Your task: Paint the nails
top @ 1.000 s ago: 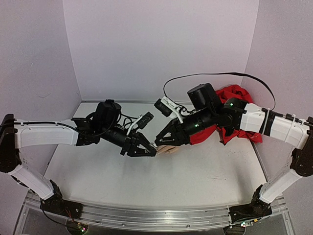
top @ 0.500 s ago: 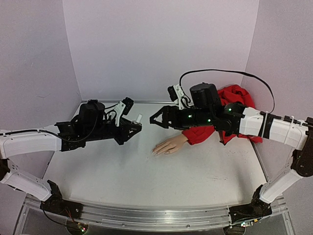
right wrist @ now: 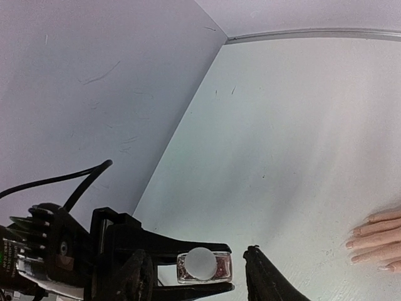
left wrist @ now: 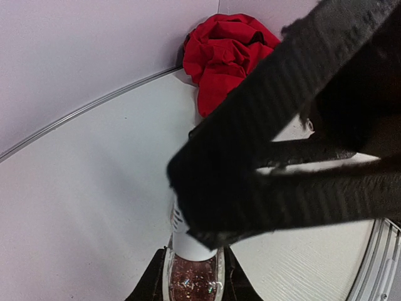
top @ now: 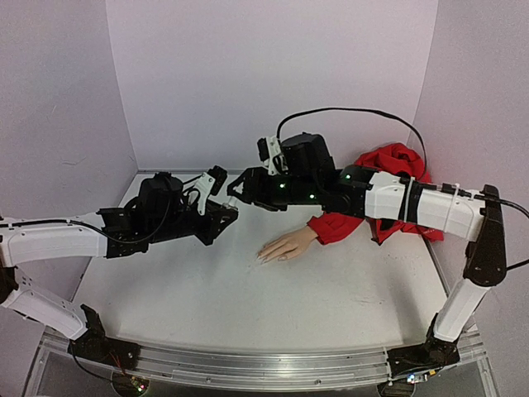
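**Arms off the hand, meeting at the bottle; painting paused**

Top view: A second ago both grippers were down at the fingertips of the mannequin hand (top: 285,246). Both have since lifted away. The left gripper (top: 225,212) now hangs to the left of the hand. The right gripper (top: 235,192), still apart from it half a second ago, has swung across to meet it. The hand lies palm down on the table (top: 165,281), its red sleeve (top: 335,227) trailing right. The nails (top: 261,257) point left with no tool near them. Judged: no stroke is under way.

Left wrist: The left gripper is clamped tight on the glass body of the bottle (left wrist: 191,248), which holds reddish glitter. The right gripper's fingers cross in front of it, blurred.

Right wrist: The right gripper stands part open, one finger on each side of the white cap (right wrist: 202,263). A gap shows on both sides, so it holds nothing. Judged next step: close on the cap to draw out the brush.
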`<state>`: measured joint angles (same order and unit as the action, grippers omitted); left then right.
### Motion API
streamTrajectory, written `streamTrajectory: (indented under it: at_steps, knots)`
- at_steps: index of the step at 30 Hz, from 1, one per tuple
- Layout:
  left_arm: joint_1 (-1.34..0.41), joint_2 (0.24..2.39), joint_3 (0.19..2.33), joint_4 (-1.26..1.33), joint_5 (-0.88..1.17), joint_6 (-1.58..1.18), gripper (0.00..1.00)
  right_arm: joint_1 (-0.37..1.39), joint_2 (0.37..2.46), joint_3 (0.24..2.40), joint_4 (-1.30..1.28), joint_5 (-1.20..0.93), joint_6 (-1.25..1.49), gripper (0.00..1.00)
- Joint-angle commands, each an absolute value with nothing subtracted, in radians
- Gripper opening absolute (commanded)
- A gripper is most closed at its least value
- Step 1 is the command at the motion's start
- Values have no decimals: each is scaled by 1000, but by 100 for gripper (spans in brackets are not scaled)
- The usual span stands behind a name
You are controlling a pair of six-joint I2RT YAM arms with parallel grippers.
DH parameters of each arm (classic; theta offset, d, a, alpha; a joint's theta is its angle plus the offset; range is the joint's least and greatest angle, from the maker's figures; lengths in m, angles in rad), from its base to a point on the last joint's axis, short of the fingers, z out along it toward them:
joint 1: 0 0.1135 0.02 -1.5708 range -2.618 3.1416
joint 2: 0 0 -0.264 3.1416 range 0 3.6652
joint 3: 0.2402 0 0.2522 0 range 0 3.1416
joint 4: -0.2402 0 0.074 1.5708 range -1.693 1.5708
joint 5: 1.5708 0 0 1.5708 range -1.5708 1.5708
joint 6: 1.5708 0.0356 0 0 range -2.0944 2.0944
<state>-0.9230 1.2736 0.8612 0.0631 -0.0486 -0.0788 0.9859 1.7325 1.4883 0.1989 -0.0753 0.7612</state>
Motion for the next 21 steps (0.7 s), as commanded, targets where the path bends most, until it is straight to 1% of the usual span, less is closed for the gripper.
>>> streamTrajectory:
  at_steps: [1,7,10,14,17,20,21]
  knots:
    - [-930,1274,913,124,-87,-81,0,1004,1760,1558,209,-60,765,47]
    - [-930,1262,908,124,-87,-86,0,1009,1778,1552,214,-70,763,33]
    - [-930,1257,906,123,-88,-89,0,1008,1785,1546,222,-79,765,32]
    - [-930,1254,908,123,-69,-95,0,1009,1786,1537,231,-86,751,21]
    - [-930,1245,905,122,-29,-111,0,1008,1776,1524,252,-109,723,11]
    - [-929,1230,901,123,63,-124,0,1005,1754,1500,264,-145,670,2]
    - [-928,1217,896,123,113,-128,0,1000,1748,1489,273,-193,648,0]
